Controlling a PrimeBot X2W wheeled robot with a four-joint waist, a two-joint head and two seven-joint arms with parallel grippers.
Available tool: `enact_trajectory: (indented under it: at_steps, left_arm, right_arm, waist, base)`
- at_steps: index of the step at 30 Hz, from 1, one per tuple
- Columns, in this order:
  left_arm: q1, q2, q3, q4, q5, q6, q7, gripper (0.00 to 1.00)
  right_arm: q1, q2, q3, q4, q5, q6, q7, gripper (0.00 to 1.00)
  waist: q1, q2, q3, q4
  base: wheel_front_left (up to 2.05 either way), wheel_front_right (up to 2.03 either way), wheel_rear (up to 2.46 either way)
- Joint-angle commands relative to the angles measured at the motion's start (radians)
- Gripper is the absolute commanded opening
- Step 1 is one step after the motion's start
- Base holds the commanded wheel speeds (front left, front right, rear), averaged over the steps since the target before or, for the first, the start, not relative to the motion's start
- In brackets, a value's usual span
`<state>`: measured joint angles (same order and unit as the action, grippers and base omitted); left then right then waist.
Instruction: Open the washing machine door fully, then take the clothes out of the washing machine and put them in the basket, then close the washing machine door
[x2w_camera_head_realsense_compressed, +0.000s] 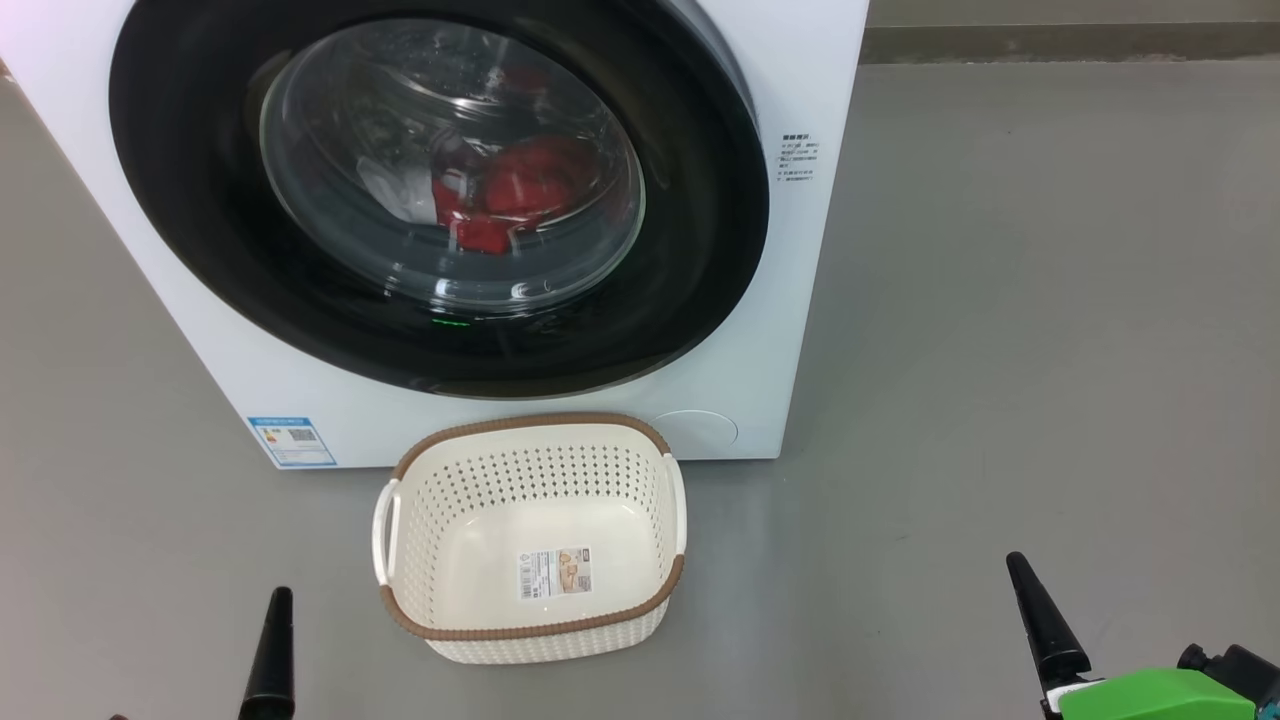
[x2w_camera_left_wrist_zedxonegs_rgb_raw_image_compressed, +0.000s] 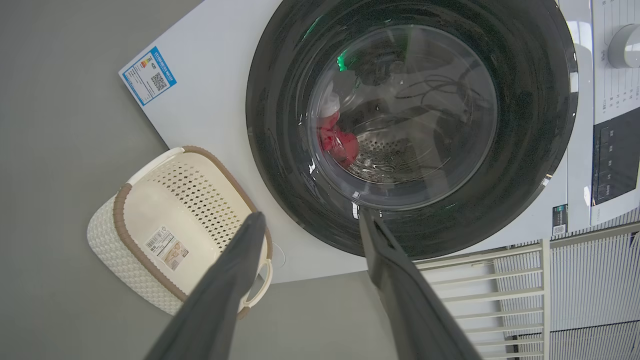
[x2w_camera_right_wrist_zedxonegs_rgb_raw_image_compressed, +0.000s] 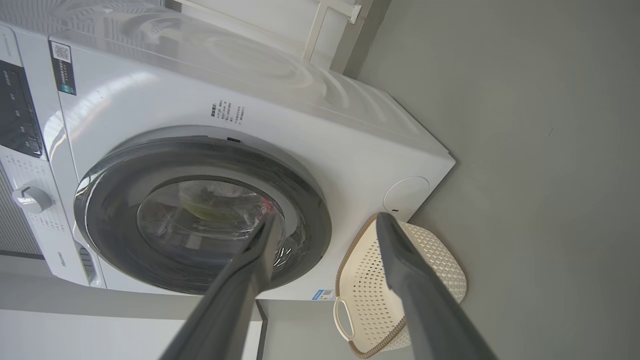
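Washing machine (x2w_camera_head_realsense_compressed: 830, 90), white, on grey floor (x2w_camera_head_realsense_compressed: 1000, 400): washing machine door (x2w_camera_head_realsense_compressed: 190, 200) shut against its front, red-and-white clothes (x2w_camera_head_realsense_compressed: 520, 190) lying inside the drum, seen through the glass. Basket (x2w_camera_head_realsense_compressed: 530, 424), cream with brown rim, upright on the floor just before the machine, below the door. Left gripper (x2w_camera_left_wrist_zedxonegs_rgb_raw_image_compressed: 310, 214) and right gripper (x2w_camera_right_wrist_zedxonegs_rgb_raw_image_compressed: 327, 216): 2 fingers each, spread apart, gripping nothing, clear of door and basket.

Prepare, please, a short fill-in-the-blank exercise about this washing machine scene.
1. The washing machine door is ____, not open.
2. The clothes behind it are mainly ____ in colour.
3. The basket is ____ of clothes.
4. The left claw and the right claw are both ____, holding nothing.
Missing words: closed; red; empty; open.
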<state>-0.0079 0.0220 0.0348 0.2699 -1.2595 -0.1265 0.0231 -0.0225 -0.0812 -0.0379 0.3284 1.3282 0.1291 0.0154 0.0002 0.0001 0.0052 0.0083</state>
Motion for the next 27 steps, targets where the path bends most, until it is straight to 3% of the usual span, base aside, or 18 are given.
enact_trajectory:
  at_steps: [1,27]
  left_arm:
    - [-0.011,0.019,0.007,-0.033,0.046,-0.001,-0.015,1.0]
    - [0.003,0.026,-0.02,-0.071,0.388,0.001,-0.089,1.0]
  right_arm:
    - [-0.041,-0.017,0.016,-0.022,-0.041,0.0,-0.011,1.0]
    - [-0.053,-0.056,0.082,-0.023,-0.335,0.001,-0.084,1.0]
  waist:
    - [-0.0001,-0.0001,0.0,0.001]
    - [-0.0001,-0.0001,0.005,0.006]
  base:
    - [0.0,0.0,0.0]
    - [0.0,0.0,0.0]
